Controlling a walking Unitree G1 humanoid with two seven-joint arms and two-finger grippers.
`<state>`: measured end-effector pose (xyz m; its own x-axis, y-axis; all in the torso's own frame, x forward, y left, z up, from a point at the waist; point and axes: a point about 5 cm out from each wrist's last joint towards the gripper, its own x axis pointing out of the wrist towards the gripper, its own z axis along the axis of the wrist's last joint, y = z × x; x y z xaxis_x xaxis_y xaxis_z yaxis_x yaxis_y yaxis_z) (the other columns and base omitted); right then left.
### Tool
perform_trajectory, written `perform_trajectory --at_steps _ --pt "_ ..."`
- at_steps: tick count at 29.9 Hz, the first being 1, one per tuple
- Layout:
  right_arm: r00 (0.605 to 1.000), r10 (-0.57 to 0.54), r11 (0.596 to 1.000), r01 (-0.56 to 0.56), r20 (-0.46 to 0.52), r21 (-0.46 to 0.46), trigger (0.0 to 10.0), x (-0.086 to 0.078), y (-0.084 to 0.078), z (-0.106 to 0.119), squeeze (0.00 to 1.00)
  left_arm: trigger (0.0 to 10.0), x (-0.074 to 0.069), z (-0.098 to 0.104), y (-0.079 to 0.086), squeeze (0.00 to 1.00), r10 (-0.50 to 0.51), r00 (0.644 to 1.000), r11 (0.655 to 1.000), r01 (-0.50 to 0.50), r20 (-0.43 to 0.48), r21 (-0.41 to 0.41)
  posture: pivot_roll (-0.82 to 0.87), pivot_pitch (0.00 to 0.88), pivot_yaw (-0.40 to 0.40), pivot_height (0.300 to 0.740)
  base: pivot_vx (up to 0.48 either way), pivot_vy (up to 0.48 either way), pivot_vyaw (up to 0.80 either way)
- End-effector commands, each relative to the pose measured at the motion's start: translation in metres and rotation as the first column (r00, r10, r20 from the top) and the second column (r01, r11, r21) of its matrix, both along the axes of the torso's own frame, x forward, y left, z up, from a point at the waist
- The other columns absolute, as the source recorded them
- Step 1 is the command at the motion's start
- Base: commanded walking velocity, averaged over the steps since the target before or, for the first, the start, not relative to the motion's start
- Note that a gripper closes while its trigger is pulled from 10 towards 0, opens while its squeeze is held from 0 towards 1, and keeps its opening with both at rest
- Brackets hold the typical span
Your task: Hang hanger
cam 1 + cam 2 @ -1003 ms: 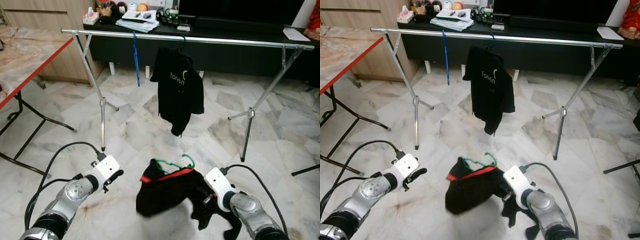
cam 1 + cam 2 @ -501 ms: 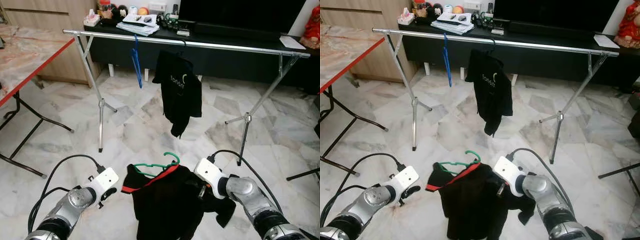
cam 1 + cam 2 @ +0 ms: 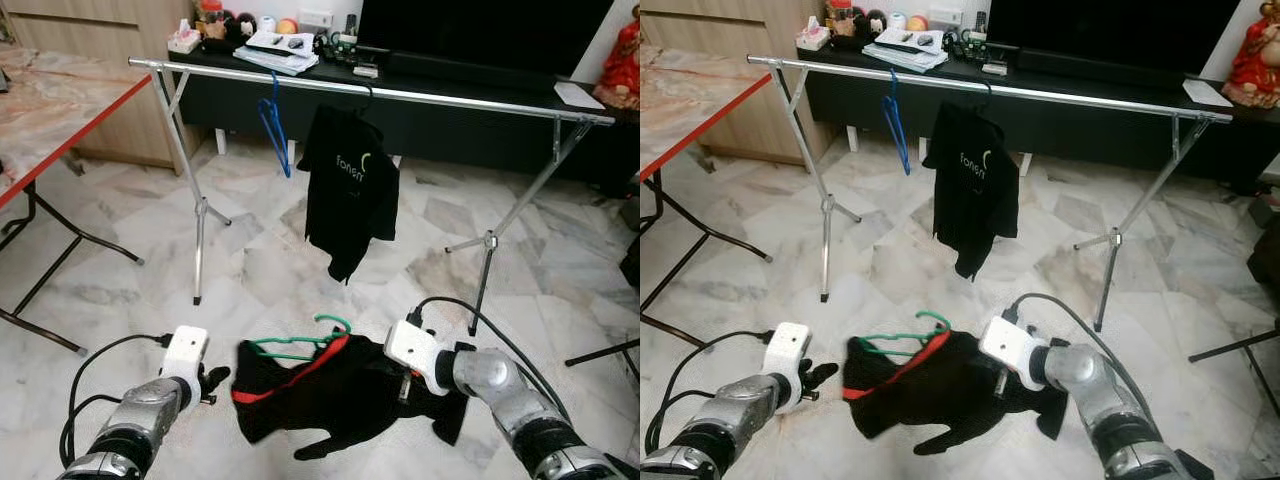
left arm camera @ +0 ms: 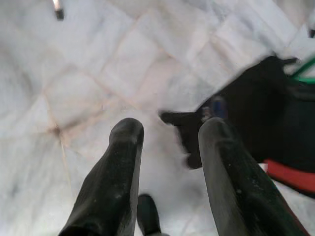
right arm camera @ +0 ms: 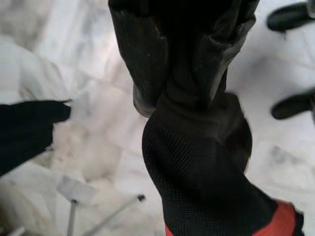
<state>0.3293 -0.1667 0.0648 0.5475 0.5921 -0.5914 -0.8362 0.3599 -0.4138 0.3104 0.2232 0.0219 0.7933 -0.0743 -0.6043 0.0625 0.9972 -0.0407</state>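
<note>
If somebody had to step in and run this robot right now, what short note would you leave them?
Right gripper: shut on the black garment, holding it low over the marble floor.
Left gripper: open, holding nothing, low beside the garment's left edge.
The garment, with red trim, sits on a green hanger whose hook sticks up at the top.
Clothes rail: ahead, already carrying a black shirt and a bare blue hanger.
Done: garment on its hanger and gripped.
Left: lift it and hook the green hanger over the rail, probably in the free stretch to the right of the shirt.
</note>
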Motion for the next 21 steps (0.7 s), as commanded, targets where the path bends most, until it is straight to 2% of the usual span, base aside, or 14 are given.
perform_trajectory --at_steps 1,4,8,9,10,12,17,21 --pt "0.998 -0.014 0.999 0.016 0.054 -0.03 10.0 0.001 0.0 -0.001 0.0 10.0 -0.008 -0.007 0.009 0.0 0.062 0.997 0.998 -0.062 -0.046 0.009 0.01 0.099 -0.105 0.74 0.0 0.0 0.0" --pt "0.998 -0.034 0.999 0.036 0.052 -0.042 10.0 0.001 -0.001 -0.002 0.0 10.0 -0.007 -0.006 0.008 0.0 0.053 0.998 0.999 -0.053 -0.041 0.001 0.01 0.106 -0.107 0.74 0.0 0.0 0.0" --pt "0.996 -0.051 0.999 0.051 0.077 0.004 10.0 0.003 0.004 -0.001 0.0 10.0 -0.001 0.0 -0.003 0.0 0.017 1.0 0.993 -0.016 0.007 -0.116 0.01 0.108 -0.107 0.74 0.0 0.0 0.0" --pt "0.994 -0.061 0.998 0.059 0.095 0.028 10.0 0.005 0.009 0.001 0.0 10.0 0.002 0.004 -0.011 0.0 -0.026 0.999 0.983 0.032 0.034 -0.181 0.01 0.108 -0.107 0.74 0.0 0.0 0.0" --pt "0.994 -0.061 0.998 0.059 0.095 0.028 10.0 0.005 0.009 0.001 0.0 10.0 0.002 0.004 -0.011 0.0 -0.026 0.999 0.983 0.032 0.034 -0.181 0.01 0.108 -0.107 0.74 0.0 0.0 0.0" --pt "0.994 -0.05 0.997 0.043 0.101 0.063 10.0 0.004 0.016 0.001 0.0 10.0 0.005 0.008 -0.021 0.0 -0.07 0.996 0.967 0.08 0.049 -0.242 0.01 0.108 -0.107 0.74 0.0 0.0 0.0" --pt "0.994 -0.04 0.997 0.032 0.106 0.073 10.0 0.003 0.021 -0.001 0.0 10.0 0.006 0.009 -0.029 0.0 -0.116 0.992 0.957 0.125 0.048 -0.262 0.01 0.108 -0.106 0.74 0.0 0.0 0.0" --pt "0.995 -0.025 0.993 0.013 0.101 0.122 10.0 0.002 0.025 0.002 0.0 10.0 0.005 0.009 -0.031 0.0 -0.124 0.991 0.956 0.131 0.043 -0.263 0.0 0.111 -0.103 0.74 0.0 0.0 0.0"
